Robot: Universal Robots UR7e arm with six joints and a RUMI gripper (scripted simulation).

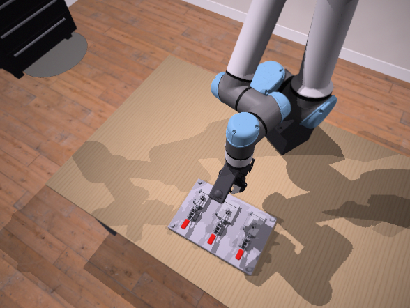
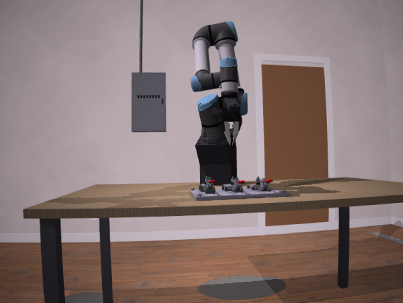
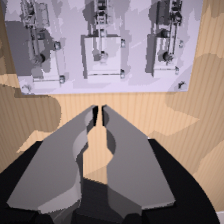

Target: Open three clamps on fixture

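Observation:
A grey fixture plate (image 1: 265,237) (image 2: 240,196) (image 3: 135,86) lies on the wooden table (image 1: 146,115) (image 2: 103,199). It carries three toggle clamps with red handles: the left clamp (image 1: 185,224) (image 2: 210,182), the middle clamp (image 1: 210,239) (image 2: 235,183) and the right clamp (image 1: 239,253) (image 2: 262,183). All three handles lie low. In the wrist view the clamp bodies (image 3: 37,37) (image 3: 100,25) (image 3: 165,30) show along the top, with pale parts under them. My gripper (image 1: 240,187) (image 2: 233,140) (image 3: 100,107) is shut and empty. It hangs well above the table, just behind the plate's back edge.
The black robot pedestal (image 1: 296,137) (image 2: 216,161) stands on the table behind the fixture. A black drawer cabinet (image 1: 31,28) stands on the floor at the far left. A grey wall box (image 2: 149,101) and a brown door (image 2: 295,137) are behind the table.

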